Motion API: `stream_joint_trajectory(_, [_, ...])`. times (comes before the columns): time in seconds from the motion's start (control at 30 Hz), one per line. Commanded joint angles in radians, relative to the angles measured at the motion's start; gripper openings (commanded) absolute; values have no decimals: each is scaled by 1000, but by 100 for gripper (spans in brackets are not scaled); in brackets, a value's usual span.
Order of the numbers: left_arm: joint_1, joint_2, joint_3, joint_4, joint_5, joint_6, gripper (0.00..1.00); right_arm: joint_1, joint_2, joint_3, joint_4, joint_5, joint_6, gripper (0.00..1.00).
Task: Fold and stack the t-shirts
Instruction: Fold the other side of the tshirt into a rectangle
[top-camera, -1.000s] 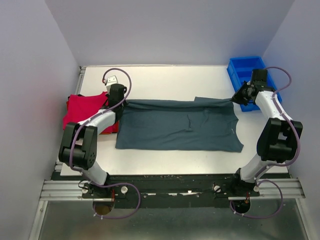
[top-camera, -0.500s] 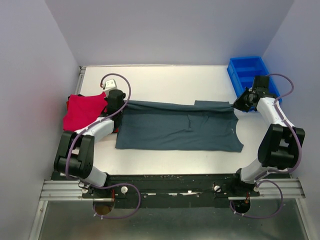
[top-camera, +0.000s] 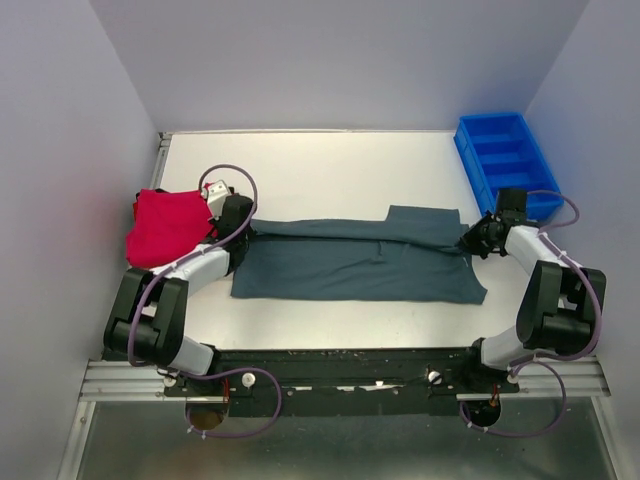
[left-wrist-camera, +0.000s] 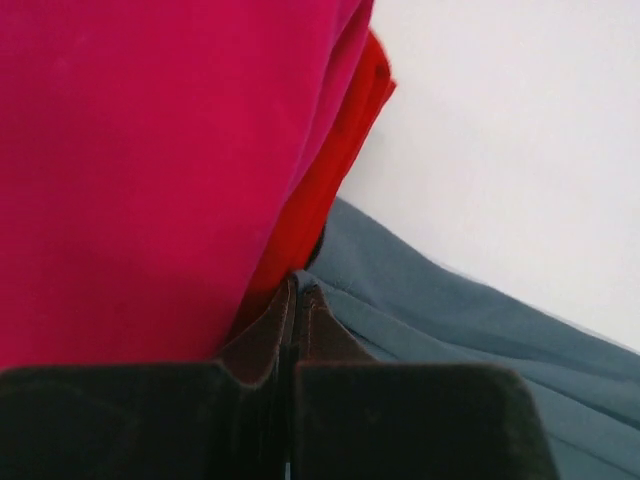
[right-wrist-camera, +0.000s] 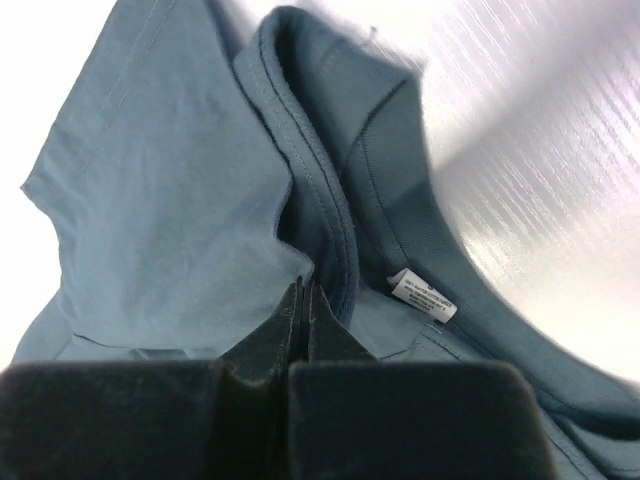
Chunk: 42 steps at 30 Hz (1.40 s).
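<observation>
The slate grey-teal t-shirt lies spread across the table, its far edge folded over toward me. My left gripper is shut on the shirt's left far corner, right beside the folded red t-shirts, which fill the left of the left wrist view. My right gripper is shut on the shirt's right far edge by the collar; a white label shows just to the right of the fingertips.
A blue plastic bin stands at the back right, just beyond my right arm. Bare white table lies behind the shirt. The red stack sits against the table's left edge.
Both grippers have pulled the shirt's far edge toward me, folding it over the body. The right gripper moved down from beside the bin; the left slid a little nearer along the red stack.
</observation>
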Motion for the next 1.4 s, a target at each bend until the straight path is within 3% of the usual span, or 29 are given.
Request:
stream_joint_trajectory(0.0, [-2, 44, 19, -175, 21, -159, 0, -7, -55, -66, 89, 52, 77, 1])
stream_joint_trajectory(0.13, [-11, 24, -19, -152, 47, -175, 0, -7, -94, -102, 109, 82, 83, 11])
stream_joint_trajectory(0.17, [-13, 11, -21, -152, 47, -175, 2, -7, -108, -106, 109, 97, 83, 24])
stream_joint_trajectory(0.23, [-19, -40, -27, -157, 64, -151, 21, -7, -128, -100, 115, 116, 48, 51])
stream_joint_trajectory(0.27, [-22, -61, -30, -160, 64, -144, 38, -7, -140, -94, 114, 124, 29, 60])
stream_joint_trajectory(0.33, [-27, -112, -30, -171, 86, -121, 56, -2, -157, -71, 114, 121, -34, 68])
stream_joint_trajectory(0.43, [-34, -166, -2, -223, 70, -111, 66, 27, -168, -28, 91, 165, -93, 68])
stream_joint_trajectory(0.57, [-56, -222, 47, -294, 18, -92, 66, 97, -142, 28, 85, 180, -156, 68])
stream_joint_trajectory(0.67, [-76, -223, 61, -243, 62, -54, 65, 182, -64, 119, 56, 183, -198, 66])
stream_joint_trajectory(0.87, [-132, -27, 171, -152, 230, -14, 60, 354, 128, 300, 2, 223, -210, 63])
stream_joint_trajectory(1.07, [-131, 178, 327, -243, 244, -12, 50, 383, 239, 364, -11, 220, -206, 53])
stream_joint_trajectory(1.23, [-82, 276, 334, -281, 279, -61, 44, 389, 346, 453, -40, 223, -213, 56])
stream_joint_trajectory(1.37, [-24, 305, 254, -237, 308, -84, 42, 423, 412, 533, -66, 233, -224, 57])
